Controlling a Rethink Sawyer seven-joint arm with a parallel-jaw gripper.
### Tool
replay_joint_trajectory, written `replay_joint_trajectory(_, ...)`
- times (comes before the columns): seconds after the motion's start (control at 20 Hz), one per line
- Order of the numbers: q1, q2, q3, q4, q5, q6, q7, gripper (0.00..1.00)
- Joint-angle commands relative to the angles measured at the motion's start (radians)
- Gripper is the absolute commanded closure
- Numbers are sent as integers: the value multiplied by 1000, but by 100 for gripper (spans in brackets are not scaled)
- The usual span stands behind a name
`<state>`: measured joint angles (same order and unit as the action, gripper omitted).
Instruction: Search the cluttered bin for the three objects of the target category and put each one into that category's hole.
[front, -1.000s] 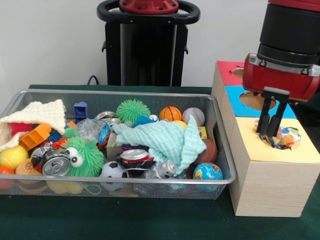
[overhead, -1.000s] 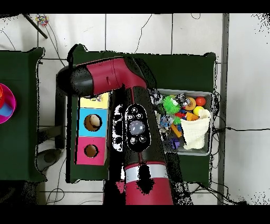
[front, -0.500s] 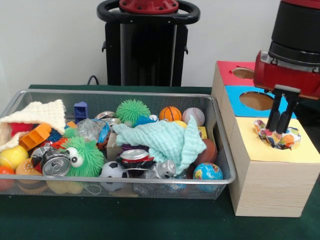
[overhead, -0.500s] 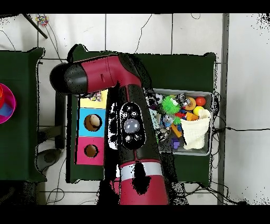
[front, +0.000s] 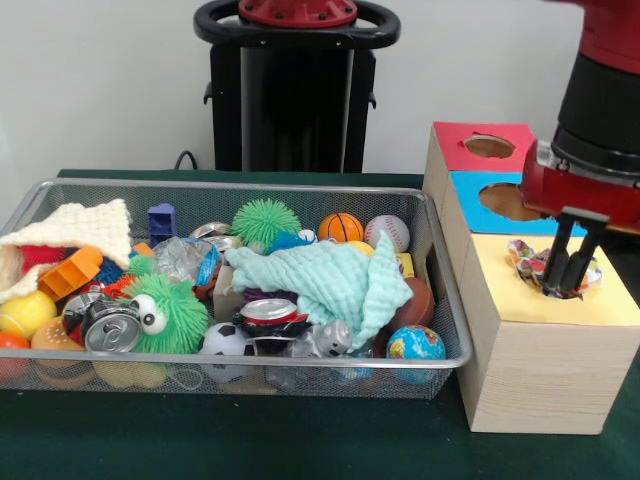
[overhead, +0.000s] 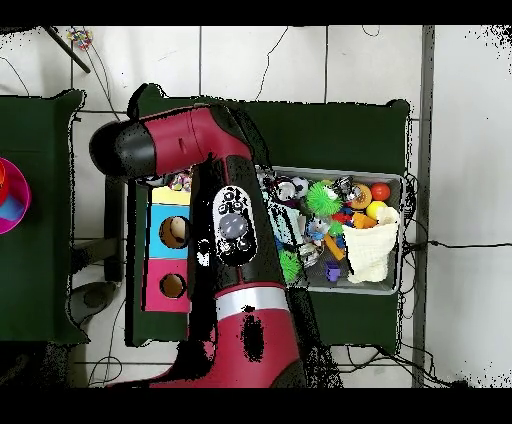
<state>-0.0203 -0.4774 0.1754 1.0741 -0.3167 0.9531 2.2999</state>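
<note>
From above, the red arm (overhead: 235, 250) is covering most of the box and part of the basket (overhead: 393, 285), so only a scrap of wrapper (overhead: 180, 182) is showing; the front camera is giving the clear look. There the gripper (front: 570, 288) is hanging over the hole (front: 556, 274) in the box's yellow top (front: 560, 305), its two fingers (front: 553, 258) sitting closed together, with the crumpled wrapper (front: 530, 262) lying in the hole around their tips. The basket (front: 230, 360) is sitting beside the box, crowded with toys.

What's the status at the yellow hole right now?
Gripper closed, fingertips at the yellow-topped hole. Crumpled wrapper sits in the hole, not gripped. Wrapper blocking the hole.
</note>
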Motion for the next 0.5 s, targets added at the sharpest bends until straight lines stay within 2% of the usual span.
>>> replay_joint_trajectory(0.05, 9, 98, 97, -15, -43, 62, -218, 100)
replay_joint_trajectory(0.25, 19, 137, 109, -43, -47, 81, -244, 100)
replay_joint_trajectory(0.5, 20, 118, 110, -46, -44, 192, -297, 100)
